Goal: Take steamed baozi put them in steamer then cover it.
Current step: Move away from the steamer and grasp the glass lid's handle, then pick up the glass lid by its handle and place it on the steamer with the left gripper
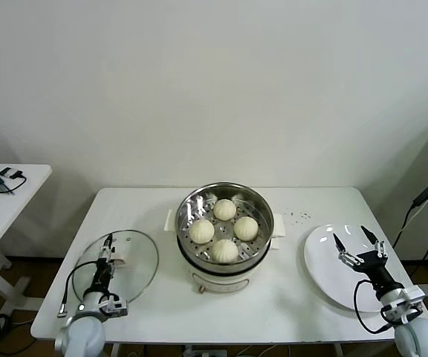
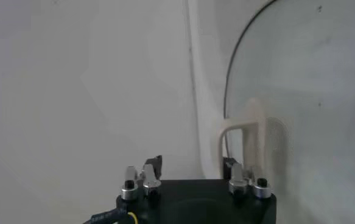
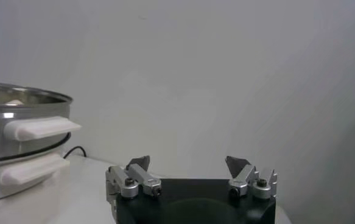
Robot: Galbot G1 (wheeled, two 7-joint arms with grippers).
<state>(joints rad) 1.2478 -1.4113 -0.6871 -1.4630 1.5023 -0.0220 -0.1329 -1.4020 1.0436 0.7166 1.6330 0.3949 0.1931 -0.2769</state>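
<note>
My left gripper (image 1: 108,249) sits over the cover (image 1: 136,260), fingers spread beside its white handle (image 2: 241,137), gripping nothing. My right gripper (image 1: 359,244) hangs open and empty above the plate (image 1: 325,279). Between them, four baozi (image 1: 225,210) lie inside the uncovered steamer (image 1: 258,204).

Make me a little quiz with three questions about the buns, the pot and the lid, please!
1. How many steamed baozi sit in the steamer?
2. True or false: the cover is on the steamer.
3. Which gripper is at the cover's handle: A) left gripper B) right gripper?

Key: 1. Four. 2. False; it lies on the table to the steamer's left. 3. A; the right one hangs open over the white plate.
</note>
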